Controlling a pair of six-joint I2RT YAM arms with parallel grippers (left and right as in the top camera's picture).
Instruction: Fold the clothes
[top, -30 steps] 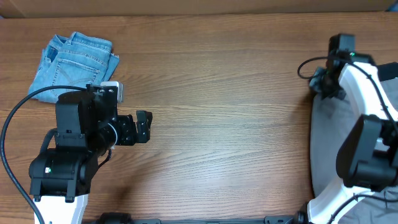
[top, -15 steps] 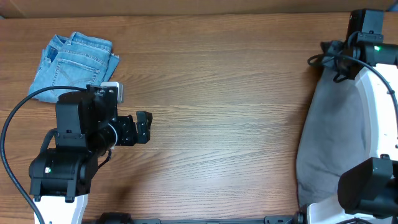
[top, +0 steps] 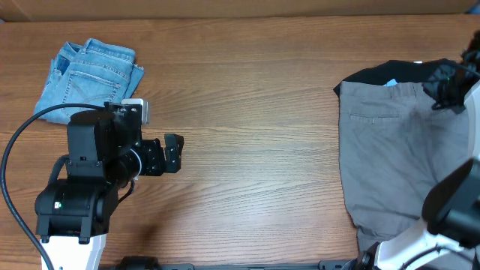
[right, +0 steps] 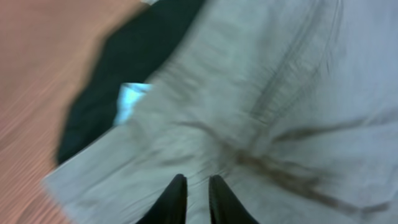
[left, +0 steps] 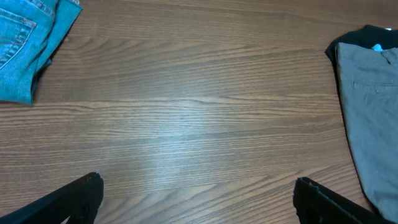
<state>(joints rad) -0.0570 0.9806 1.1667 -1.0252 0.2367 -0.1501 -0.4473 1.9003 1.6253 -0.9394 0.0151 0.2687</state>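
1. Your right gripper (right: 194, 198) is moving empty above the grey shorts (top: 397, 165), which are lying spread on the bench's (top: 255, 112) right side.
2. Your left gripper (top: 173, 154) is hovering released, jaws wide.
3. Folded denim (top: 90, 71) is lying far left.

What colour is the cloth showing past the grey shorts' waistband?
Black cloth beyond the shorts; clearest in the overhead view.
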